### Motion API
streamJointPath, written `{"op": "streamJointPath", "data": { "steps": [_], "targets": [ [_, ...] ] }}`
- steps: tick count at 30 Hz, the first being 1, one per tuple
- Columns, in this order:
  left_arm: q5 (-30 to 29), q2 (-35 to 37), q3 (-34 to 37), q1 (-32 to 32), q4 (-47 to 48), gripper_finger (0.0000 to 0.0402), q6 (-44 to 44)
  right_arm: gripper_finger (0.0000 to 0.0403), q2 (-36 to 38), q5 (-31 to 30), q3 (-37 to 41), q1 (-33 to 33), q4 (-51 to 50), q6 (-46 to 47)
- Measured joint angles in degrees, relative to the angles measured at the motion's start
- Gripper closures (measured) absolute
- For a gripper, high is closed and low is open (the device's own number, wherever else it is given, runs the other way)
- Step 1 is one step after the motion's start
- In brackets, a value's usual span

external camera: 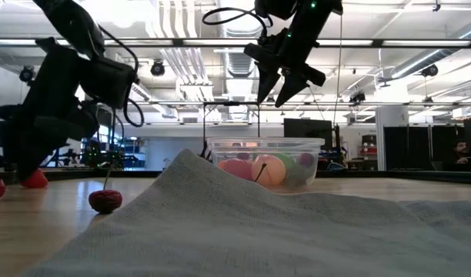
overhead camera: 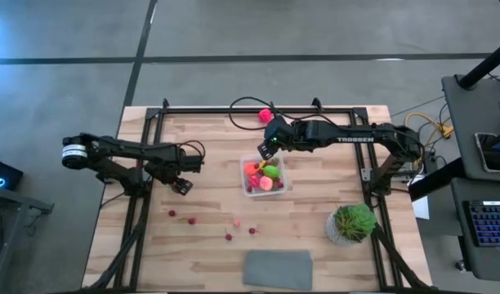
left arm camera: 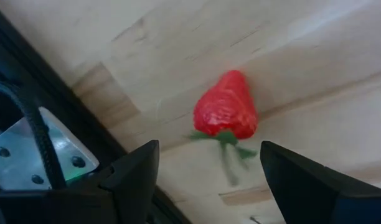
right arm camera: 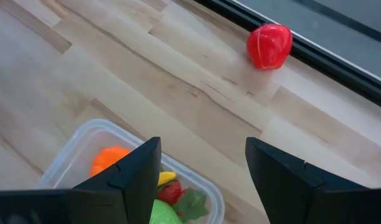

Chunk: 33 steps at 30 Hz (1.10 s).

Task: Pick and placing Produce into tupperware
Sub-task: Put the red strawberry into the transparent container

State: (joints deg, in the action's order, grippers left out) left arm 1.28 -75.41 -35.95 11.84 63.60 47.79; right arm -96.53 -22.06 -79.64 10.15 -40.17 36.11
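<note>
The clear tupperware [overhead camera: 265,175] stands mid-table and holds orange, pink, red and green produce [external camera: 268,169]. My right gripper [overhead camera: 266,149] hangs open above the middle of the tub's far edge, empty; in the low view the right gripper [external camera: 285,85] is well clear of the rim. A red round fruit [right arm camera: 269,45] lies on the table near the far edge. My left gripper [overhead camera: 182,184] is open and low over the table's left part, with a red strawberry [left arm camera: 226,107] lying on the wood ahead of its fingers, untouched. Several tiny dark red berries [overhead camera: 191,220] are scattered on the near part of the table.
A flat grey cloth [overhead camera: 278,269] lies at the near edge and fills the foreground of the low view. A leafy potted plant [overhead camera: 352,222] stands near-right. Black frame rails [overhead camera: 156,114] run along the table's far, left and right sides. A stemmed cherry [external camera: 105,200] sits by the cloth.
</note>
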Motion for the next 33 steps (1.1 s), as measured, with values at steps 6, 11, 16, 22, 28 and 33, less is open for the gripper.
{"op": "streamJointPath", "data": {
  "steps": [6, 11, 16, 22, 28, 33],
  "targets": [
    [0.62, -0.63, 0.26, 0.00, -3.77, 0.0164, 0.09, 0.0177, 0.00, -0.02, 0.02, 0.00, 0.05, -2.05],
    [0.61, -0.83, 0.24, 0.04, -5.30, 0.0188, 1.42, 0.0177, 0.00, -0.04, 0.02, 0.00, 0.07, -2.96],
    [0.23, -1.94, 0.32, 0.04, -5.73, 0.0211, 1.40, 0.0177, 0.02, -0.04, 0.02, 0.00, 0.10, -3.39],
    [-0.33, -3.46, 0.35, 0.04, -6.69, 0.0247, 1.35, 0.0177, 0.02, -0.04, 0.04, 0.00, 0.12, -3.84],
    [-0.63, -3.24, 0.30, 0.00, -7.21, 0.0280, 1.18, 0.0177, 0.02, -0.07, 0.04, 0.00, 0.16, -4.56],
    [-3.55, -1.94, -1.51, 0.00, -7.87, 0.0292, 0.98, 0.0177, 0.02, -0.07, 0.04, 0.00, 0.21, -5.09]
  ]
}}
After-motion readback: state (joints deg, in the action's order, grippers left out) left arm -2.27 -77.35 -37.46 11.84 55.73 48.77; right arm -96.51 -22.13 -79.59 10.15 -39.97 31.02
